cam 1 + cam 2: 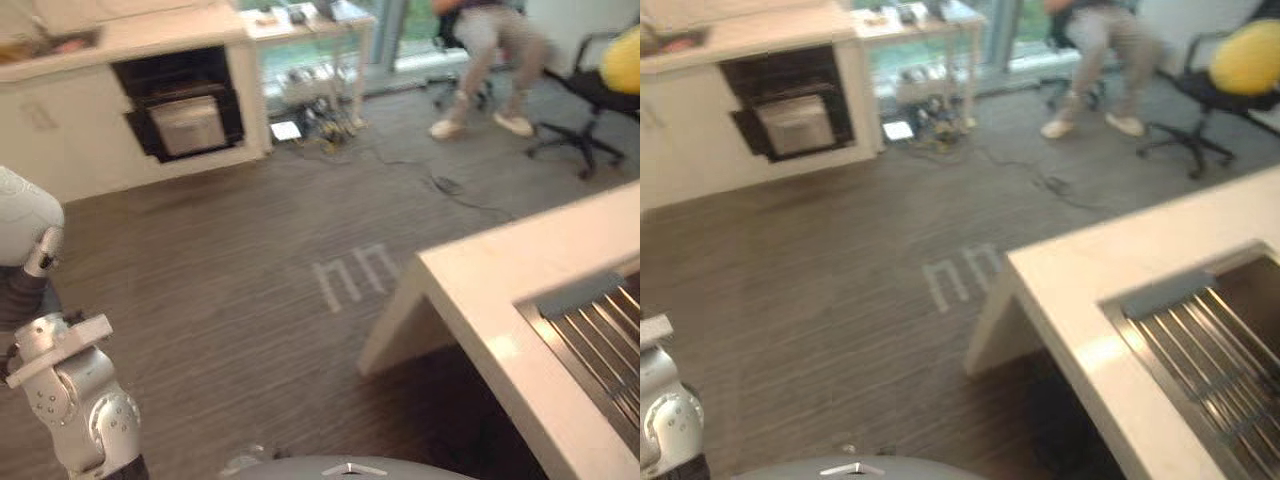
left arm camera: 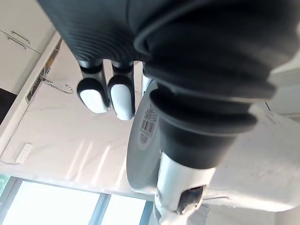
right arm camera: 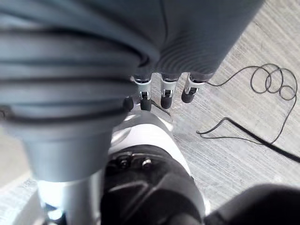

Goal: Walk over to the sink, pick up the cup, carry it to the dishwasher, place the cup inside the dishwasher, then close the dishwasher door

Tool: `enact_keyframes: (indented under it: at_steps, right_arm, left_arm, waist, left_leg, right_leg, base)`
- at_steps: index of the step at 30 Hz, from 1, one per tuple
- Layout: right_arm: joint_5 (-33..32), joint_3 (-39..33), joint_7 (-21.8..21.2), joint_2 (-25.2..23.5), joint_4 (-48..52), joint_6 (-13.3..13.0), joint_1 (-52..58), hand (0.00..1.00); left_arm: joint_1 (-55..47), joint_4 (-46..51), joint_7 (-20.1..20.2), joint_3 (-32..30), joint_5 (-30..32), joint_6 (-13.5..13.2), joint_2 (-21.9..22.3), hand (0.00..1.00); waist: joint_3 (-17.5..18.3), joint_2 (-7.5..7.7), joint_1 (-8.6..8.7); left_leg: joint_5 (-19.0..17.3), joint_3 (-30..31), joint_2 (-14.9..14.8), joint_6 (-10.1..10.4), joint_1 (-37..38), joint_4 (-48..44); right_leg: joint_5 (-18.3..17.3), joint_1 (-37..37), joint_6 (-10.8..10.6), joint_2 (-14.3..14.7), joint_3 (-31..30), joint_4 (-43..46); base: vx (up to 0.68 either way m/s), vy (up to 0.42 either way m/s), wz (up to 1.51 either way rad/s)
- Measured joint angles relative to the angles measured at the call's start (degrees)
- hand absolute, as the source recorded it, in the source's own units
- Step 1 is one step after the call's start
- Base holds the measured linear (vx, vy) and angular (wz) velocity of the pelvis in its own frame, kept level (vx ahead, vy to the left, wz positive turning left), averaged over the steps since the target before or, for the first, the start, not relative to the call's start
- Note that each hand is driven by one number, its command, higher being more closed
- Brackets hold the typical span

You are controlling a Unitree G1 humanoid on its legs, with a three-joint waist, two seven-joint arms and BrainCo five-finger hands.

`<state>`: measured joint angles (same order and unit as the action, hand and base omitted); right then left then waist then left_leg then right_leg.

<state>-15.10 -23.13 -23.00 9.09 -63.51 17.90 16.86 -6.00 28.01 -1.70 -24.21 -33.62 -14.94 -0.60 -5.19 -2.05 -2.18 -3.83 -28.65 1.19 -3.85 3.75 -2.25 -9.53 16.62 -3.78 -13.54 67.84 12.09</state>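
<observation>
Closest of all, the left hand (image 2: 121, 96) hangs in front of its wrist camera, its fingers (image 2: 93, 93) drawn in, most likely holding something.

Across the room, at 11 o'clock in the head views, the dishwasher (image 1: 185, 105) sits in a white cabinet (image 1: 60, 130). Its door is down and its dark inside shows. Just right of the cabinet, at 12 o'clock, is a small table (image 1: 310, 25) with odds and ends on top and a tangle of plugs and cords (image 1: 310, 95) beneath it. At 1 o'clock a person (image 1: 490, 55) sits with both shoes on the floor. At 2 o'clock is a black office chair (image 1: 580, 120) with a yellow cushion (image 1: 622, 60) on it.

Grey striped floor (image 1: 220, 260) fills the middle, with a few pale marks (image 1: 350, 275) near the centre.

At 4 o'clock the corner of a white desk (image 1: 500, 270) juts in, well apart from the dishwasher. The sink (image 1: 1167, 293) is set into the desk, with a rack (image 1: 1210, 370) of metal bars lying inside it. Only part of the basin is in sight, and the cup is most likely in the left hand.

Last, the right hand (image 3: 166, 91) points down at the floor, its fingers relaxed and empty.
</observation>
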Motion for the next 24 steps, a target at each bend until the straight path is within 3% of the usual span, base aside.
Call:
enact_keyframes:
  at_steps: [3,4,5,6,7,8,9,10,11,12,13,15,17,19,20,22,24]
  right_arm:
    - [-3.2,1.3,0.7,0.4,1.0,-0.3,-0.2,0.0]
    - [-4.0,2.4,0.5,0.7,2.4,-0.2,0.5,0.0]
    - [-5.4,2.7,0.5,1.2,4.4,-0.2,1.7,0.0]
    - [-6.9,2.3,0.7,1.3,7.0,-0.7,3.2,0.0]
    - [-7.9,1.8,0.6,1.0,7.4,-1.3,3.8,0.0]
    - [-9.9,0.9,1.0,0.0,7.5,-2.1,3.9,0.0]
    - [-11.4,0.8,1.6,-1.4,7.0,-2.6,3.0,0.0]
    - [-12.2,0.3,2.3,-3.0,5.5,-2.8,1.5,0.0]
    - [-12.4,0.9,2.5,-4.5,4.9,-2.8,0.6,0.0]
    - [-12.9,1.5,4.1,-4.8,5.3,-4.3,0.4,0.0]
    - [-12.4,2.3,4.5,-3.7,4.7,-3.7,-0.2,0.0]
    - [-12.1,3.7,4.7,-4.1,4.4,-2.4,0.7,0.0]
    - [-11.5,4.0,4.6,-3.9,4.2,-1.7,0.8,0.0]
    - [-11.4,5.0,5.0,-4.1,4.1,-1.3,1.0,0.0]
    - [-11.1,6.6,6.3,-4.4,3.9,-1.2,1.0,0.0]
    - [-9.5,9.2,6.5,-3.7,4.0,-1.2,0.9,0.0]
    - [-9.2,12.1,6.2,-2.3,4.2,-1.4,0.8,0.0]
  left_arm:
    - [-0.4,0.0,1.0,6.9,0.1,0.9,-0.4,1.0]
    - [-0.4,0.0,1.2,8.3,0.2,1.4,-0.4,1.0]
    - [-0.3,-0.1,1.9,9.5,0.2,2.0,-0.4,1.0]
    - [0.2,-0.7,2.8,11.8,0.2,2.1,-0.4,1.0]
    - [0.8,-1.8,3.4,13.5,0.2,1.9,-0.5,1.0]
    - [3.1,-5.8,4.5,17.3,0.2,1.3,-1.1,1.0]
    - [5.9,-10.4,4.9,20.9,0.2,1.3,-1.1,1.0]
    - [6.8,-13.5,4.9,22.6,0.3,1.4,-1.2,1.0]
    - [7.4,-14.2,4.2,23.3,0.4,1.9,-1.8,1.0]
    - [8.0,-14.4,3.1,24.9,0.7,1.8,-2.4,1.0]
    - [7.1,-15.9,2.3,24.9,1.4,2.4,-2.3,1.0]
    - [6.1,-16.6,0.8,27.2,1.5,4.0,-1.7,1.0]
    - [6.4,-15.6,0.8,28.1,3.0,5.2,-1.7,1.0]
    - [6.5,-14.9,0.6,28.1,3.6,6.3,-2.2,1.0]
    - [6.5,-14.8,0.4,28.4,4.1,7.6,-2.9,1.0]
    - [5.9,-13.5,0.1,28.6,4.3,9.3,-2.8,1.0]
    - [4.2,-10.3,-0.4,29.3,4.6,9.8,-2.6,1.0]
  waist:
    - [0.2,-0.06,0.47]
    - [-0.2,-1.14,0.55]
    - [-0.1,-1.29,0.96]
    - [-0.1,-2.24,1.59]
    - [0.1,-3.08,2.35]
    - [0.3,-3.68,3.98]
    - [0.3,-3.86,5.16]
    - [0.7,-1.11,5.74]
    - [0.8,1.45,5.88]
    - [0.5,1.29,5.06]
    - [0.2,2.03,4.43]
    - [3.0,1.43,4.09]
    - [3.8,0.68,4.08]
    - [4.5,1.59,3.35]
    - [5.1,2.89,3.5]
    - [5.7,3.51,2.62]
    - [6.0,2.89,2.21]
  left_leg:
    - [2.8,4.0,1.4,-1.1,-0.6,3.8]
    - [3.3,5.2,1.8,-1.0,-0.6,5.6]
    - [4.2,7.0,2.1,-1.0,-0.3,6.9]
    - [5.1,9.9,2.2,-2.1,-0.3,7.0]
    - [5.9,12.1,2.0,-3.2,-0.3,6.6]
    - [6.8,17.2,2.0,-2.5,-1.4,6.4]
    - [6.1,21.1,2.3,-1.1,-2.1,7.1]
    - [3.2,20.5,3.4,2.3,-2.0,5.9]
    - [0.5,19.5,4.8,-1.7,-4.4,-2.0]
    - [-8.7,19.9,0.0,-1.3,-8.0,-18.6]
    - [-10.8,21.1,1.0,0.4,-6.3,-18.9]
    - [-8.9,22.9,0.7,0.6,-5.9,-15.0]
    - [-6.1,23.9,-1.4,1.7,-5.6,-10.6]
    - [-4.5,23.9,-2.6,3.3,-5.0,-8.8]
    - [-3.6,24.2,-3.4,4.4,-4.1,-7.3]
    - [-2.1,23.8,-4.9,5.8,-2.2,-3.8]
    - [-1.4,19.8,-8.1,6.9,-1.6,-1.1]
  right_leg:
    - [1.8,-0.7,0.4,-0.4,0.6,1.7]
    - [1.9,-0.9,0.6,-1.1,0.5,3.6]
    - [2.0,-1.3,1.5,-2.3,-0.8,7.2]
    - [2.1,-3.4,7.4,-3.3,-8.4,12.7]
    - [0.7,-5.7,9.8,-2.9,-14.2,15.4]
    - [-2.4,-9.4,8.0,1.4,-29.8,15.0]
    - [-3.9,-11.4,6.2,5.9,-41.7,14.4]
    - [-3.4,-13.5,5.3,6.1,-49.6,13.3]
    - [-2.6,-14.7,4.0,3.6,-53.4,13.9]
    - [-2.4,-17.8,1.8,2.4,-58.5,16.2]
    - [-4.1,-17.7,0.7,1.6,-64.5,17.7]
    - [-3.9,-17.9,0.9,2.3,-65.9,13.8]
    - [-0.4,-17.3,0.4,3.7,-67.4,4.6]
    - [8.6,-15.9,-0.2,3.8,-66.9,-1.4]
    - [10.1,-14.3,-2.6,4.0,-66.4,-3.6]
    - [9.6,-13.3,-2.9,5.4,-63.9,-5.1]
    - [9.6,-12.7,-2.9,7.1,-63.7,-8.0]
  base:
    - [-0.04,0.017,0.72]
    - [-0.04,0.013,0.49]
    - [0.0,0.125,0.82]
    - [0.05,0.211,1.03]
    - [0.07,0.379,1.66]
    - [0.0,0.404,2.17]
    - [-0.01,0.422,2.37]
    - [0.09,0.192,1.72]
    - [0.4,-0.242,1.01]
    - [0.32,-0.361,0.45]
    - [0.2,-0.319,0.31]
    - [-0.02,-0.062,0.4]
    - [0.03,-0.12,0.33]
    - [0.05,-0.173,0.01]
    - [0.11,-0.329,0.03]
    - [0.1,-0.329,-0.03]
    - [0.08,-0.245,0.03]
